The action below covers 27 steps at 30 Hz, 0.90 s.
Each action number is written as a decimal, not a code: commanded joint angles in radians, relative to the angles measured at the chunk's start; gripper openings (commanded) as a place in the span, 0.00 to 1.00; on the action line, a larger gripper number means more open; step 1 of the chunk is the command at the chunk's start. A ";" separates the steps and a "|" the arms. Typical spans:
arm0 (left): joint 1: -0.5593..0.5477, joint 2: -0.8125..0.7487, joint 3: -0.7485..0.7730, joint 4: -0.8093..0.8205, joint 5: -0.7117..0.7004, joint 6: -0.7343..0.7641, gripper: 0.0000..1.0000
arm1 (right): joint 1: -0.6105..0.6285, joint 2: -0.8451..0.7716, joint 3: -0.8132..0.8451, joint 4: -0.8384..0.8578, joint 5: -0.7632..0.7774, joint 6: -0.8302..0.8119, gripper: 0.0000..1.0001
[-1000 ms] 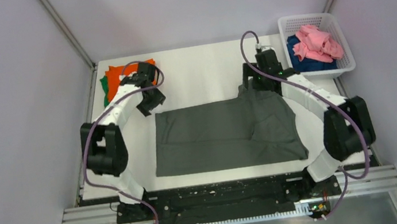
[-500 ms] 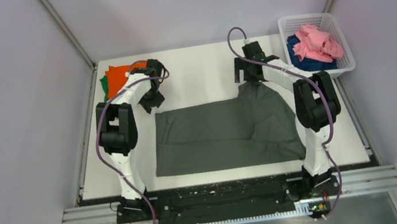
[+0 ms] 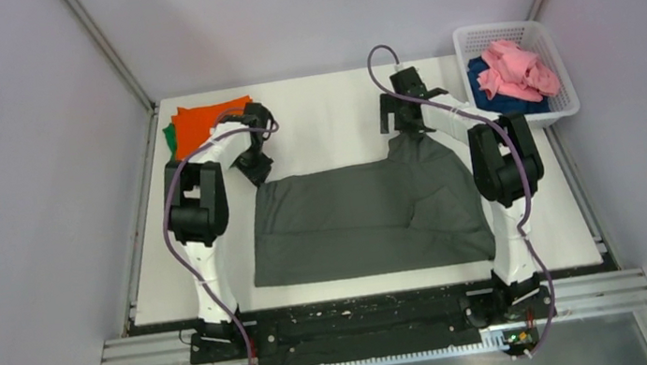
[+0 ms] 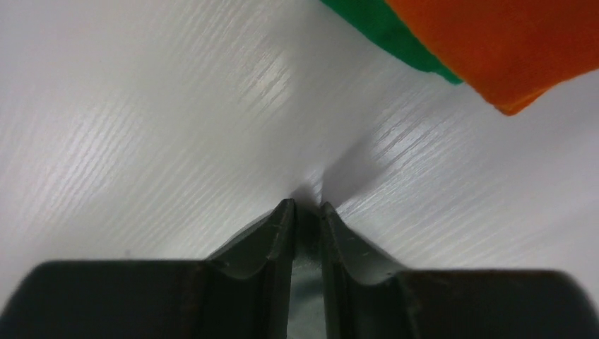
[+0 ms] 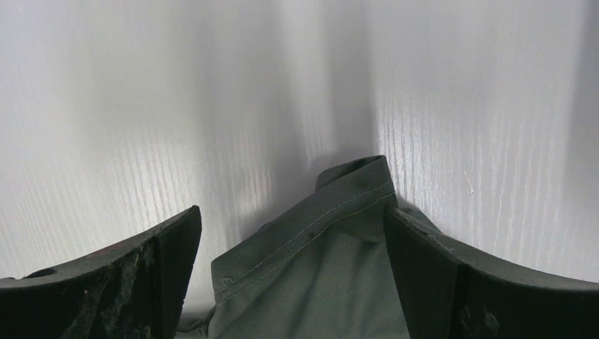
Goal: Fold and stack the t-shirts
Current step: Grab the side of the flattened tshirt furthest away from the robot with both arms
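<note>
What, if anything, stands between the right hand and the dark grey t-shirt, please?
Nothing visible does. The right hand is open, with one finger on each side of a corner of the dark grey t-shirt. Only bare white table shows beyond the corner.

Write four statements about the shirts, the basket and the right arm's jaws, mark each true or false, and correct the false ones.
1. The orange t-shirt lies on top of the green t-shirt. True.
2. The dark grey t-shirt is in the basket. False: it lies spread on the table; the basket holds the pink t-shirt and the dark blue t-shirt.
3. The right gripper has its jaws shut. False: they stand wide apart, either side of a hemmed edge of the dark grey t-shirt.
4. The basket stands at the table's far right corner. True.
</note>
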 commanded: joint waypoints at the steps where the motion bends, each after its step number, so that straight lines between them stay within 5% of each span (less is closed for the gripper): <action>1: 0.001 0.005 -0.016 0.006 0.051 -0.030 0.19 | -0.004 0.010 0.050 0.009 0.040 0.012 0.98; 4: 0.000 -0.018 -0.049 -0.010 0.062 -0.038 0.00 | -0.004 0.013 0.057 0.010 0.046 0.010 0.98; 13: -0.005 -0.138 -0.120 0.009 0.029 -0.026 0.00 | -0.003 0.068 0.115 0.012 0.027 0.025 0.90; 24: -0.008 -0.188 -0.147 0.032 0.055 -0.003 0.00 | -0.002 0.054 -0.004 0.002 0.031 0.028 0.68; 27: -0.008 -0.210 -0.152 0.035 0.053 0.001 0.00 | -0.001 0.019 -0.044 0.014 0.059 0.023 0.55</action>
